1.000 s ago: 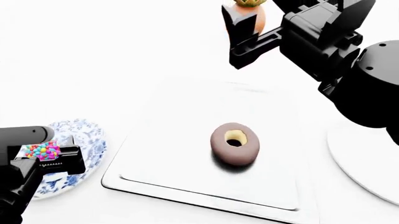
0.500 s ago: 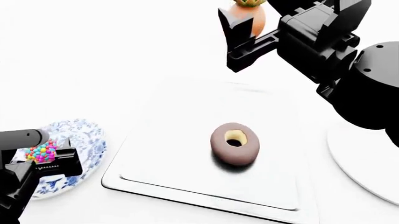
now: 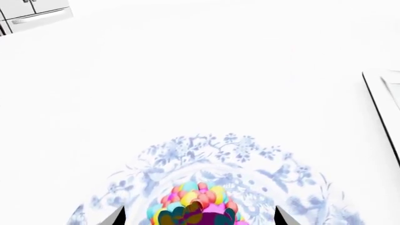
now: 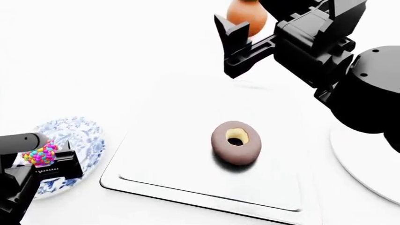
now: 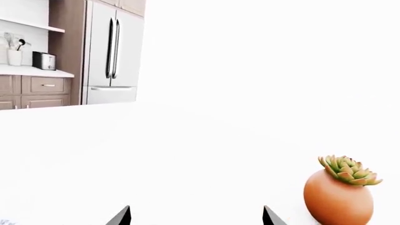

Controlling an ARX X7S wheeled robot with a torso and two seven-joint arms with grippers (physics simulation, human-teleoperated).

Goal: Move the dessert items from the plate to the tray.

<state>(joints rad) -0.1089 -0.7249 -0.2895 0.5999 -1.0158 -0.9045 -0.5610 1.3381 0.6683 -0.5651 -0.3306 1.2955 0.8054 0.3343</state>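
Observation:
The chocolate-brown ring doughnut [image 4: 235, 143] lies in the middle of the large white tray [image 4: 181, 117]. The ball of multicoloured candies [image 4: 41, 153] sits on the blue-patterned plate [image 4: 81, 133] at the left. My left gripper [image 4: 44, 157] is open, with one finger on each side of the ball. In the left wrist view its fingertips [image 3: 117, 216] stand apart from the ball [image 3: 196, 199] with a gap on each side. My right gripper [image 4: 230, 47] is open and empty, in the air above the tray's far edge, in front of the orange pot [image 4: 247, 15].
A plain white round plate [image 4: 368, 164] lies right of the tray. The orange pot with a succulent [image 5: 340, 194] stands beyond the tray. The tray's dark edge [image 3: 380, 93] shows in the left wrist view. A fridge [image 5: 112, 56] and cabinets stand far behind.
My left gripper has sunk a little around the candy ball. My right gripper has drifted slightly left and down. The doughnut has stayed on the tray.

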